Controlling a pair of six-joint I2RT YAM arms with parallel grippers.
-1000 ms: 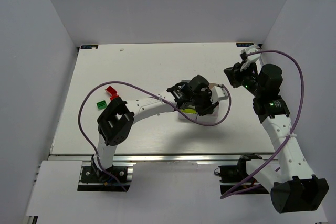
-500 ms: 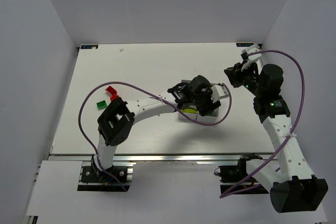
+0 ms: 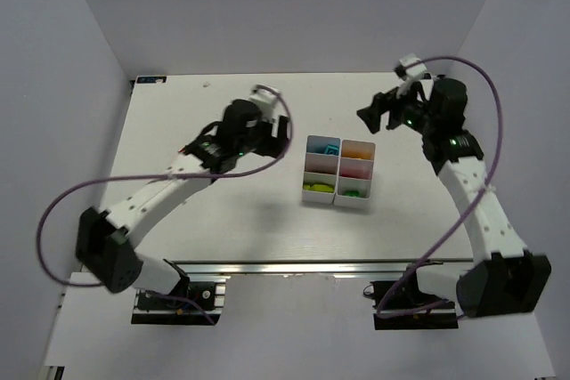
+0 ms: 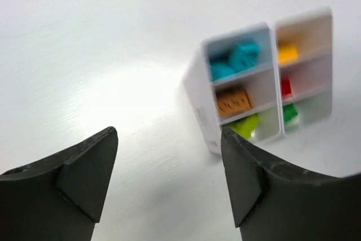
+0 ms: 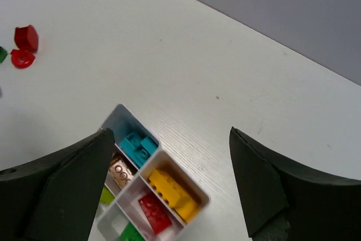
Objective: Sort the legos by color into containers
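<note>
Well, the left claw (image 4: 168, 136) and right claw (image 5: 172, 134) are both spread wide, holding nothing. Some legos (image 5: 169, 188) sit in the containers (image 3: 339, 172) on the worktop (image 3: 254, 213); two red legos (image 5: 25, 39) lie close together.

**Three Cameras, One Shared Target**

The top camera looks down at a slant from high behind the near edge of the table (image 3: 223, 220), far enough to take it all in. Each wrist camera looks down at a slant from closer in. All three show the block of bins (image 3: 338, 173).
</note>
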